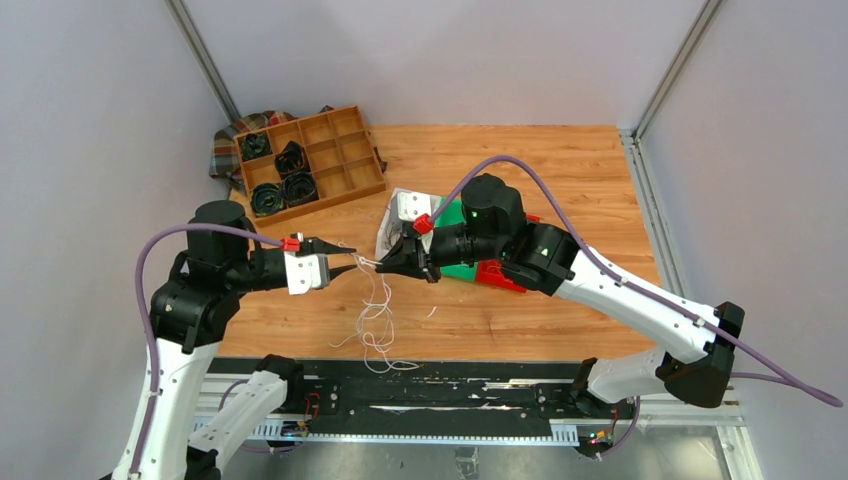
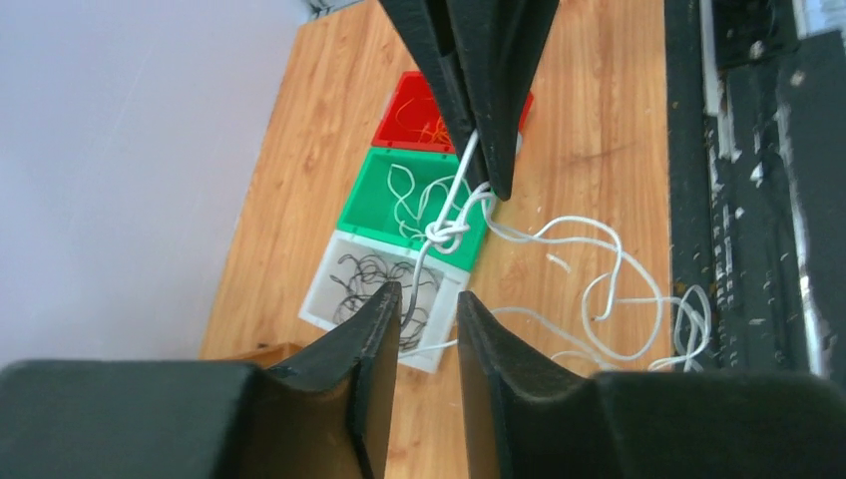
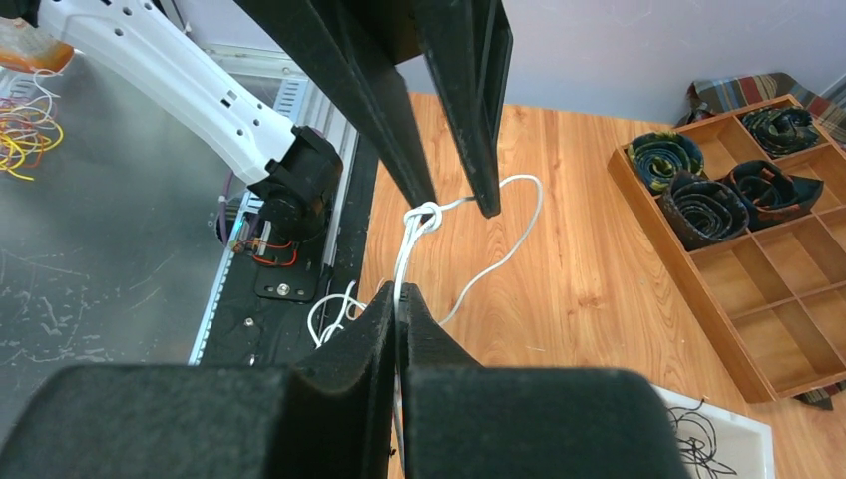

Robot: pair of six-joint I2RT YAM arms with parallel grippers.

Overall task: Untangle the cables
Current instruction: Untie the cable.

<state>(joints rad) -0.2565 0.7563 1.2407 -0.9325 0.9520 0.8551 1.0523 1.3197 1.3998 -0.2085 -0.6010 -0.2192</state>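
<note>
One tight knot (image 2: 449, 235) left in the thin white cable (image 3: 403, 261) — my right jaws clamp it, left jaws parted.

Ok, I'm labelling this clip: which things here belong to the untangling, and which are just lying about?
Job: knotted white cables, left pincer, right pincer, probably the three cable bins.
Lying about: wooden tray, black rolls in it, plaid cloth.
</note>
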